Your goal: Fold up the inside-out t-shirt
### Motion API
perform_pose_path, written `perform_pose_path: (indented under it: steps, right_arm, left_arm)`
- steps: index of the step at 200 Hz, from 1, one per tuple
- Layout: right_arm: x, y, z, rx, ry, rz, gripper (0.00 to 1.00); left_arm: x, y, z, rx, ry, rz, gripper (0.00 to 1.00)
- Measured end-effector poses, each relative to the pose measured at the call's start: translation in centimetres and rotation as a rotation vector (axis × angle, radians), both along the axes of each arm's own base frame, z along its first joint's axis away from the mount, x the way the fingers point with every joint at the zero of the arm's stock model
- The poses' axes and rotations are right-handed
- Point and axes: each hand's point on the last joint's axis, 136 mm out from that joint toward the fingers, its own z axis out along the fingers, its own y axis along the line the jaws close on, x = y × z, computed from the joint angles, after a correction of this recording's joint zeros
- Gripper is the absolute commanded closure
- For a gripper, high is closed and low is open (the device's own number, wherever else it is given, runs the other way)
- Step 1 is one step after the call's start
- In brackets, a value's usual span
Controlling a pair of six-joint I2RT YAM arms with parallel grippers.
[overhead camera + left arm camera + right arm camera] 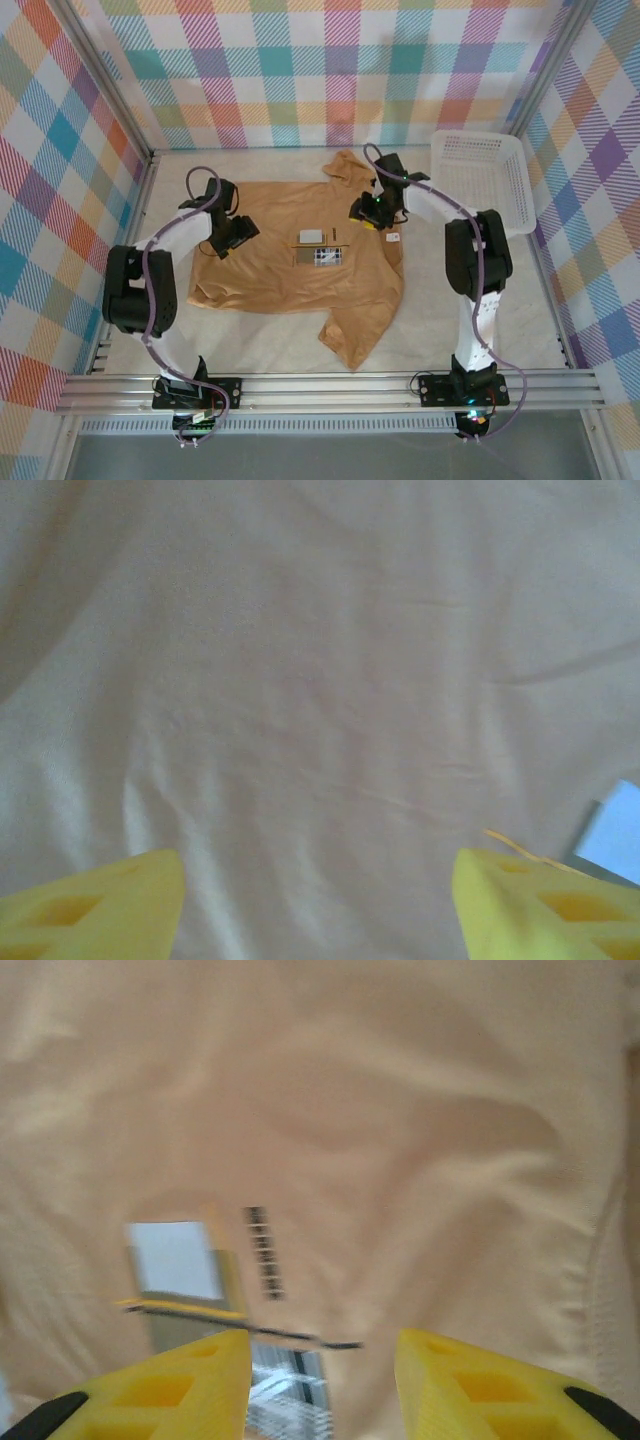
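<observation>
The tan t-shirt point(280, 240) is spread flat across the middle of the worktop point(270, 345), with one sleeve pointed toward the far wall and the other toward the near edge. A small white label point(310, 237) is seen near the centre of the fabric, beside a dark printed patch. The left end effector point(318, 862) is held low over the left part of the shirt, its yellow fingers set wide apart with nothing gripped between them. The right end effector point(322, 1340) is held over the right part, near the label, its fingers parted more narrowly and likewise empty. A white mesh basket point(480, 170) is placed at the far right corner, apart from the shirt.
</observation>
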Motion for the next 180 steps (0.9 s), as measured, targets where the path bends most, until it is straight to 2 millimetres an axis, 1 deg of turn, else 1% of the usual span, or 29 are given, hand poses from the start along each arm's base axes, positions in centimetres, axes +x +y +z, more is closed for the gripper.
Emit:
perform_pose_path:
  steps: [17,25,30,38,47,55,66,81,91,105,112,122,132,142,148,152,156,158,169,180]
  right_arm:
    - [0.7,-1.5,-3.4,-0.049,0.057,-0.034,0.58]
    - [1.1,-2.1,-4.3,-0.054,0.082,-0.049,0.57]
    - [1.6,-2.3,-4.1,-0.044,0.082,-0.055,0.57]
    - [3.1,-2.9,-3.5,-0.062,0.046,-0.077,0.57]
    - [4.6,-3.6,-3.2,-0.078,0.018,-0.101,0.57]
    - [5.9,-4.3,-3.4,-0.092,0.002,-0.119,0.57]
    - [7.7,-5.0,-4.0,-0.102,-0.003,-0.14,0.57]
    - [10.3,-5.5,-3.6,-0.104,-0.035,-0.158,0.57]
    - [11.8,-5.7,-3.7,-0.113,-0.055,-0.164,0.57]
    - [13.8,-5.7,-3.4,-0.119,-0.085,-0.161,0.57]
    - [14.4,-5.7,-3.2,-0.121,-0.094,-0.16,0.56]
    - [14.8,-5.7,-3.1,-0.125,-0.095,-0.155,0.55]
    - [14.4,-5.6,-3.0,-0.13,-0.081,-0.143,0.55]
    - [13.8,-5.5,-2.9,-0.132,-0.062,-0.13,0.54]
    - [13.4,-5.4,-2.7,-0.132,-0.055,-0.123,0.54]
    - [13.0,-5.3,-2.5,-0.133,-0.051,-0.118,0.54]
    - [12.4,-5.3,-2.5,-0.137,-0.04,-0.111,0.54]
    - [12.0,-5.2,-2.3,-0.138,-0.036,-0.107,0.54]
    - [9.9,-4.8,-1.5,-0.144,-0.019,-0.083,0.55]
    - [7.3,-4.2,0.1,-0.143,-0.013,-0.058,0.56]
  left_arm:
    - [0.8,0.2,-2.0,0.009,0.045,0.001,0.26]
    - [1.5,0.2,-2.7,0.012,0.06,-0.001,0.26]
    - [2.0,0.2,-3.2,0.015,0.066,-0.002,0.26]
    - [3.0,0.3,-3.8,0.025,0.073,0.0,0.26]
    - [4.5,0.4,-3.4,0.027,0.055,0.002,0.26]
    - [6.1,0.5,-3.2,0.029,0.028,0.006,0.26]
    - [8.1,0.8,-3.4,0.029,0.008,0.016,0.26]
    - [10.4,1.3,-3.2,0.025,-0.023,0.029,0.26]
    - [11.9,1.7,-3.0,0.021,-0.05,0.038,0.27]
    - [13.3,2.0,-2.8,0.012,-0.074,0.041,0.27]
    - [13.6,2.2,-2.6,0.01,-0.083,0.04,0.27]
    - [13.4,2.5,-2.6,0.015,-0.078,0.042,0.28]
    - [12.7,3.1,-2.4,0.034,-0.07,0.05,0.29]
    - [10.9,3.9,-1.9,0.068,-0.044,0.063,0.31]
    - [9.6,4.5,-1.4,0.091,-0.031,0.073,0.33]
    - [8.5,5.0,-0.7,0.107,-0.023,0.081,0.34]
    - [7.6,5.3,-0.2,0.12,-0.018,0.087,0.36]
    - [7.0,5.6,0.4,0.127,-0.021,0.094,0.37]
    - [4.7,6.6,2.4,0.157,-0.033,0.114,0.42]
    - [2.5,7.6,4.7,0.169,-0.063,0.141,0.49]
